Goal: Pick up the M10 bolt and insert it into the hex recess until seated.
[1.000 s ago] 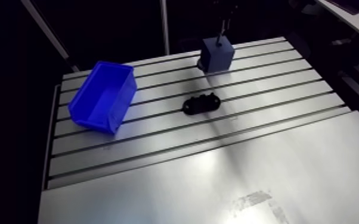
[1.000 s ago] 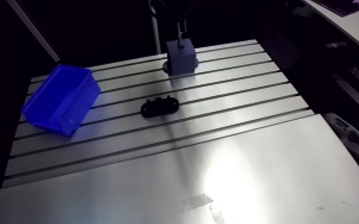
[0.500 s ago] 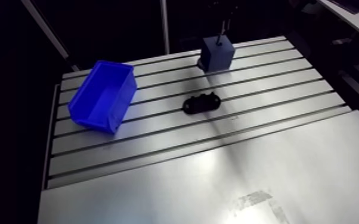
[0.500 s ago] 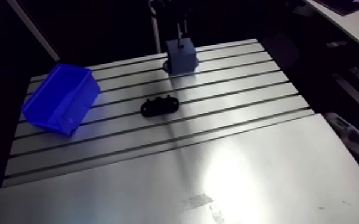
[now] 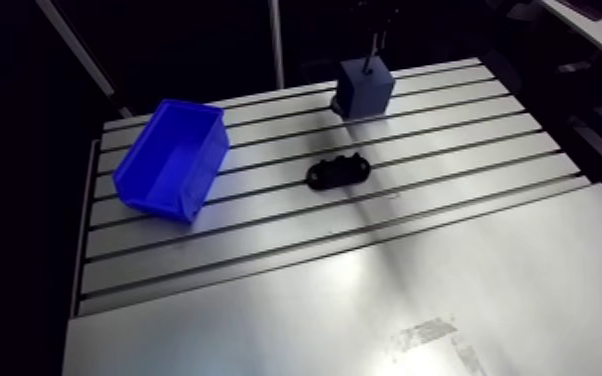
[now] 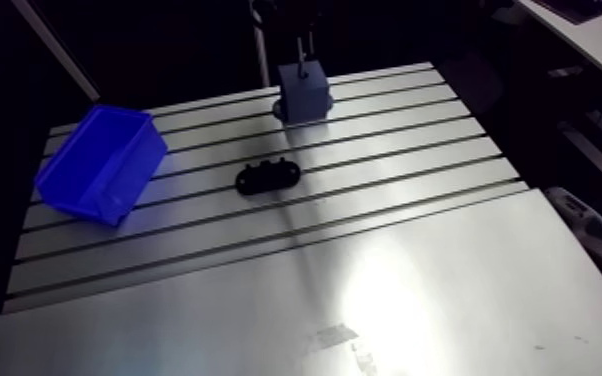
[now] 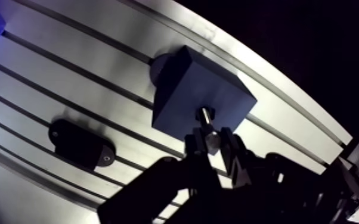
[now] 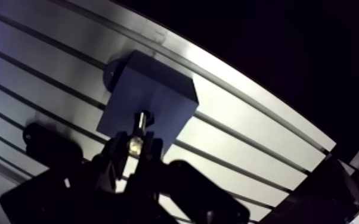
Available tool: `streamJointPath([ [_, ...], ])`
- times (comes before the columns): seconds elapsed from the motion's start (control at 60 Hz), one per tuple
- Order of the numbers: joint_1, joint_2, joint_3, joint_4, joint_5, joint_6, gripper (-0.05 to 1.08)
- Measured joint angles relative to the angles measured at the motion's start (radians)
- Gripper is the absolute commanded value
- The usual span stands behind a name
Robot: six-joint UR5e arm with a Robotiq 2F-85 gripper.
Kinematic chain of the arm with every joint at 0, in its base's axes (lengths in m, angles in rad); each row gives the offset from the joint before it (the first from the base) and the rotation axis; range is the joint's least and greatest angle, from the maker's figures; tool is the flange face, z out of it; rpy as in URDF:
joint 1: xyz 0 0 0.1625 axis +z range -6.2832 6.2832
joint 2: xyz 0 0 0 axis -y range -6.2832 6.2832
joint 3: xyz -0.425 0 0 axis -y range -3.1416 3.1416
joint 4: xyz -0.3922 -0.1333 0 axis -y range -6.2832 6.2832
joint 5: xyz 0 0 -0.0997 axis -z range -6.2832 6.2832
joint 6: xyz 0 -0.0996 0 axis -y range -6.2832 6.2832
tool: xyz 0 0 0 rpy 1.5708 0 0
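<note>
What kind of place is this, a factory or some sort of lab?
Probably a robot test bench in a lab or workshop: a slotted aluminium table, a blue parts bin, and a gripper holding a bolt at a grey block.

Bright blue bin [image 5: 170,160], slate-blue block [image 5: 364,88], black bracket [image 5: 338,172], silver table [image 5: 465,290] striped with dark slots.

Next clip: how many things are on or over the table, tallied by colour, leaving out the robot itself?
Blue: 1, the bin
Grey-blue: 1, the block
Black: 1, the flat part
Bare metal: 1, the bolt, held in the claw at the block's top
Total: 4
</note>
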Motion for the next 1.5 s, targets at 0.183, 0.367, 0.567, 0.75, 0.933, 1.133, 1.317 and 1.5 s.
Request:
streamJointPath([
  [0.183,-0.001,-0.002,0.005,0.000,0.000,0.000,0.87],
  [0.367,-0.001,-0.003,0.008,0.001,-0.001,-0.001,0.87],
  [0.567,-0.001,-0.003,0.009,0.000,-0.001,-0.002,0.87],
  [0.75,0.000,-0.002,0.009,0.000,-0.001,-0.001,0.87],
  [0.933,0.000,-0.001,0.009,-0.001,-0.002,-0.001,0.87],
  [1.133,0.000,0.000,0.009,-0.013,0.000,-0.004,0.87],
  [1.317,0.000,0.000,0.009,-0.019,0.001,-0.006,0.87],
  [1.5,0.000,0.000,0.010,-0.021,0.000,-0.008,0.87],
])
